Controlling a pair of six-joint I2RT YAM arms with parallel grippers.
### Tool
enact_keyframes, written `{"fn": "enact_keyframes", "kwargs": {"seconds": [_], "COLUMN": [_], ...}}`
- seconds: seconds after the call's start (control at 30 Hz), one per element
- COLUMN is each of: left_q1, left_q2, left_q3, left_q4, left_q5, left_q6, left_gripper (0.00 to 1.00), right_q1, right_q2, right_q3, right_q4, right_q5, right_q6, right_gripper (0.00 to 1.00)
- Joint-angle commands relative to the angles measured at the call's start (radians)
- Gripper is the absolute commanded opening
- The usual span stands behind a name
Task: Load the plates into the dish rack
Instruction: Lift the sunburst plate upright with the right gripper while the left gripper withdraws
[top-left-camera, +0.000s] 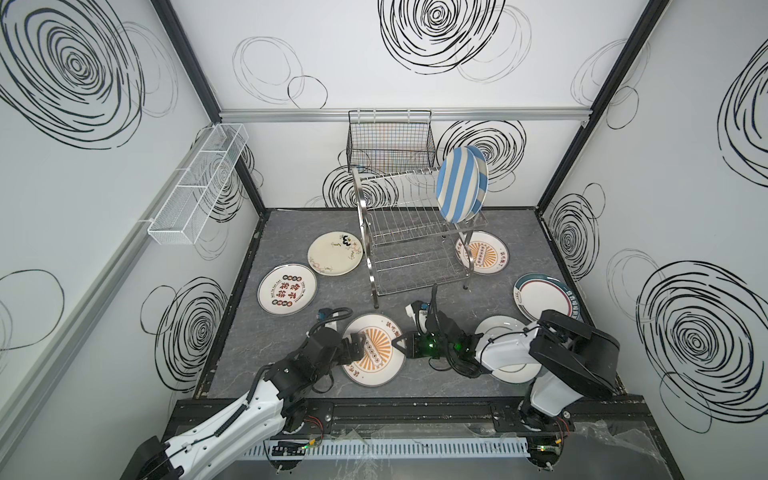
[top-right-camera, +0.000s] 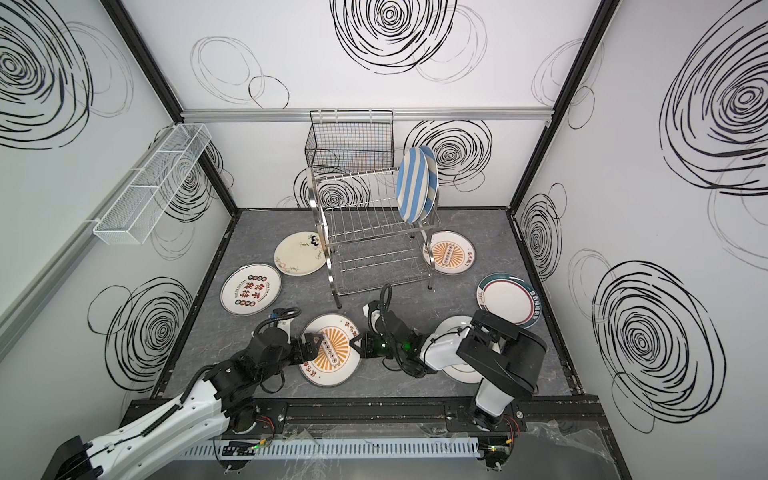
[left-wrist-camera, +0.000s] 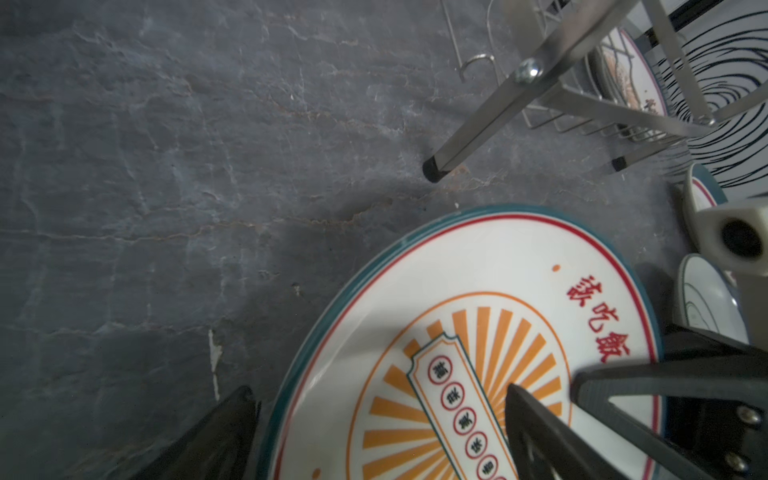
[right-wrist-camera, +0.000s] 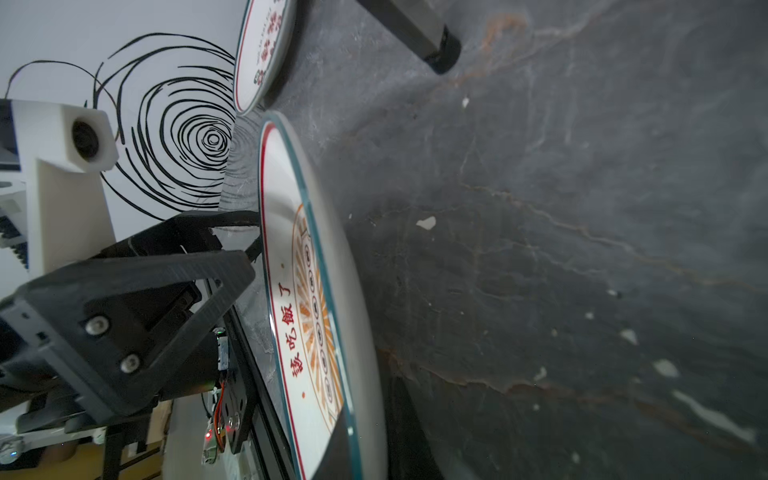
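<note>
Gripping a glossy round sunburst plate (top-left-camera: 380, 353) by its rim.
It sits near the front edge of the grey, stone-veined worktop (top-left-camera: 291, 345), with the right gripper (top-left-camera: 397, 343) clamped on it. The left gripper (top-left-camera: 358, 347) is spread wide, one finger (left-wrist-camera: 536, 415) over its face. Two striped plates (top-left-camera: 457, 187) stand upright at the right end of the shiny wire dish rack (top-left-camera: 409, 232). Five other plates (top-left-camera: 286, 289) lie flat around it.

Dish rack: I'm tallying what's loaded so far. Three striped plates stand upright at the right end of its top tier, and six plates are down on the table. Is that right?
Not quite. The dish rack holds two striped plates, not three. Both top views show the pair upright at the right end of its top tier. The other six plates are indeed on the table.
</note>
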Motion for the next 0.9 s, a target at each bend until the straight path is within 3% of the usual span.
{"fn": "enact_keyframes", "kwargs": {"seconds": [0.0, 0.27, 0.6, 0.87], "left_q1": [0.008, 0.121, 0.153, 0.174], "left_q2": [-0.028, -0.034, -0.03, -0.091], "left_q3": [0.05, 0.056, 0.01, -0.006], "left_q4": [-0.031, -0.03, 0.047, 0.043], "left_q5": [-0.064, -0.009, 0.028, 0.035], "left_q6": [0.012, 0.068, 0.148, 0.156], "left_gripper": [0.96, 0.96, 0.96, 0.96], "right_q1": [-0.012, -0.029, -0.108, -0.169], "right_q2": [-0.095, -0.376, -0.818, -0.819], "right_q3": [-0.036, -0.039, 0.073, 0.451], "right_q4": [-0.104, -0.397, -0.774, -1.06], "right_q5": [0.078, 0.189, 0.268, 0.267], "right_q6": [-0.006, -0.078, -0.271, -0.469], "right_gripper": [0.07, 0.0, 0.0, 0.0]}}
